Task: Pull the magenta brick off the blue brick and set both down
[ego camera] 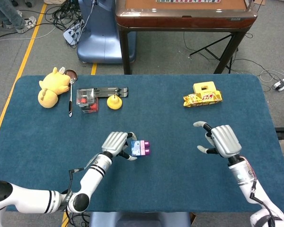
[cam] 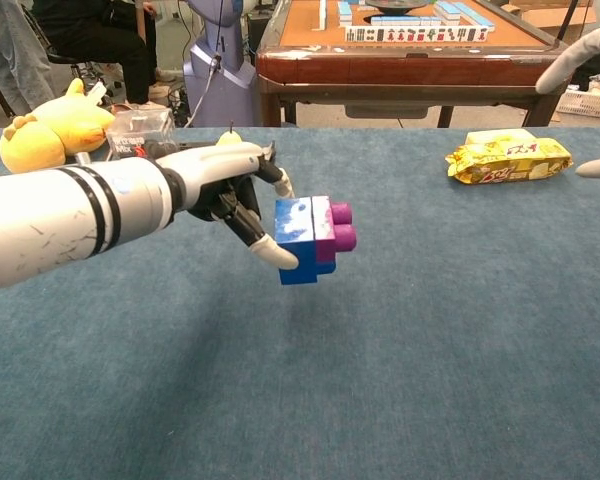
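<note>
1. Holding the joined pair clear of the tabletop, the left hand has its fingers pinching the blue brick from its left side, near the centre of both frames.

2. That grip looks deliberate: the fingers wrap only the blue half, so the magenta brick sticks out bare to the right with its studs pointing toward the other arm.

3. Over at centre-right of the head view, the right hand hangs above the cloth with fingers spread and nothing in them, well apart from the bricks. In the chest view only a couple of its fingertips show at the upper right edge.

4. My read: the open spread is a pre-grasp shape, ready to close on the exposed magenta end while the left hand anchors the blue one.

5. Bricks are not yet separated; magenta sits flush against blue, so the pull itself is still to come, and the set-down after it.

6. Lifting the pair off the cloth makes sense too, giving the right hand room to get fingers above and below the magenta piece.

7. Along the upper part of the tabletop, well out of the way: a yellow plush toy, a spoon, a small clear box, a yellow pear and a snack packet.
</note>
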`<state>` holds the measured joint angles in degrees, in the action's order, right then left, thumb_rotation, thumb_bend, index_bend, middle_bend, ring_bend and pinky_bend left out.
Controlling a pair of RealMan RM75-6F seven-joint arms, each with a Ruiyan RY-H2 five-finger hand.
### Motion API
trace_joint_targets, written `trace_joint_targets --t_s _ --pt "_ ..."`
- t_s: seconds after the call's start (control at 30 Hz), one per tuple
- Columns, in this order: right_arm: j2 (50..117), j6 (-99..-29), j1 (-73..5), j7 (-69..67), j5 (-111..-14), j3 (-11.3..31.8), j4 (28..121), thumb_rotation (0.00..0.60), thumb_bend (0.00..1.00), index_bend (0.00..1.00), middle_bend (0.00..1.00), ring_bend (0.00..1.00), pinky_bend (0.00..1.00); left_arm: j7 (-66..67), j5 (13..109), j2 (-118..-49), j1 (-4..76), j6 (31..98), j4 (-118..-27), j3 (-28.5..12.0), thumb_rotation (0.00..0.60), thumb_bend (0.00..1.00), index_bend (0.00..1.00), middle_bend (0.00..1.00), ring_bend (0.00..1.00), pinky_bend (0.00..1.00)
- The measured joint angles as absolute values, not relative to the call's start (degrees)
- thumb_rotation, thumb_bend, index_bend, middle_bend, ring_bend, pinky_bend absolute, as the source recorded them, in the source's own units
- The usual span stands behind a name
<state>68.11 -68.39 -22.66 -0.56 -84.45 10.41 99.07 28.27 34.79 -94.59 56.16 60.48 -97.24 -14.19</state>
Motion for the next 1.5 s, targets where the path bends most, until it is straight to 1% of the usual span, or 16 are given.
trace_joint_targets --t_s 0.43,0.63,0.77,1.27,1.5 --pt "71.3 -61.9 -28.4 -1.6 -79.5 12.1 101.5 0.600 0.00 0.32 1.00 1.00 1.00 24.9 35.1 -97.0 54.9 63.8 -95.7 -17.7 0.539 0.02 0.64 1.00 0.93 1.00" --pt "72.3 -59.3 -30.4 -3.0 -76.4 13.1 101.9 0.600 0.00 0.27 1.00 1.00 1.00 24.2 35.2 -97.5 54.4 64.5 -95.7 -18.7 0.544 0.02 0.64 1.00 0.93 1.00" --pt "73.1 -57.7 -31.8 -3.8 -74.3 13.8 102.1 0.600 0.00 0.27 1.00 1.00 1.00 23.7 34.7 -98.0 54.1 65.1 -95.8 -19.6 0.552 0.03 0.64 1.00 0.94 1.00" --pt "77.6 -56.6 -35.1 -5.9 -70.9 15.3 100.1 0.600 0.00 0.26 1.00 1.00 1.00 21.5 33.7 -99.9 52.9 67.6 -96.2 -22.6 0.552 0.03 0.65 1.00 0.94 1.00" --pt "79.6 -56.6 -35.9 -7.6 -70.2 15.8 98.5 0.600 0.00 0.26 1.00 1.00 1.00 20.5 34.8 -100.4 52.2 68.6 -96.5 -23.2 0.566 0.03 0.65 1.00 0.95 1.00"
